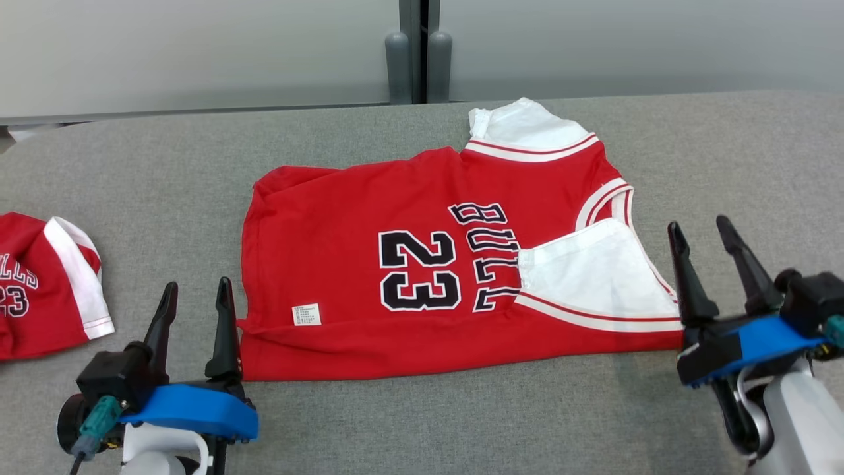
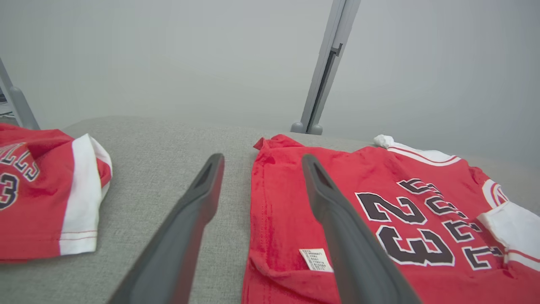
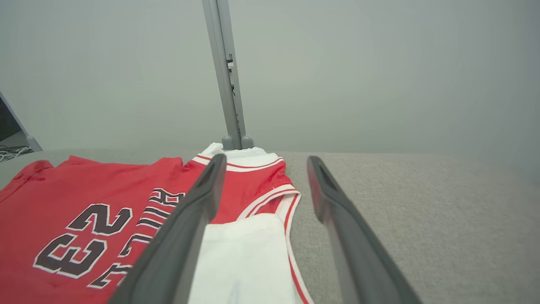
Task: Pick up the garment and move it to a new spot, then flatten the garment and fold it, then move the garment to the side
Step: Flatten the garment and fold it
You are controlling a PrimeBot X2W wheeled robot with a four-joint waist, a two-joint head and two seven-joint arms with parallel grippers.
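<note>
Though the shirt lay spread on the grey surface at the middle of the head view, its near long edge looked doubled over and one white sleeve was turned in on the chest. From that I judged the flattening done and the folding begun. The left claw stood at 7 o'clock by the hem corner and the right claw at 4 o'clock by the sleeve, both spread wide and grasping nothing. A second red shirt sat bunched at 9 o'clock, well apart.

From the left wrist, the fingers straddled the hem edge near a small white label; whether they touched cloth I could not tell.

From the right wrist, that claw's fingers framed the white sleeve, with bare surface off at 3 o'clock.

Left to do, by my reckoning: any further fold, then carrying the shirt aside.
</note>
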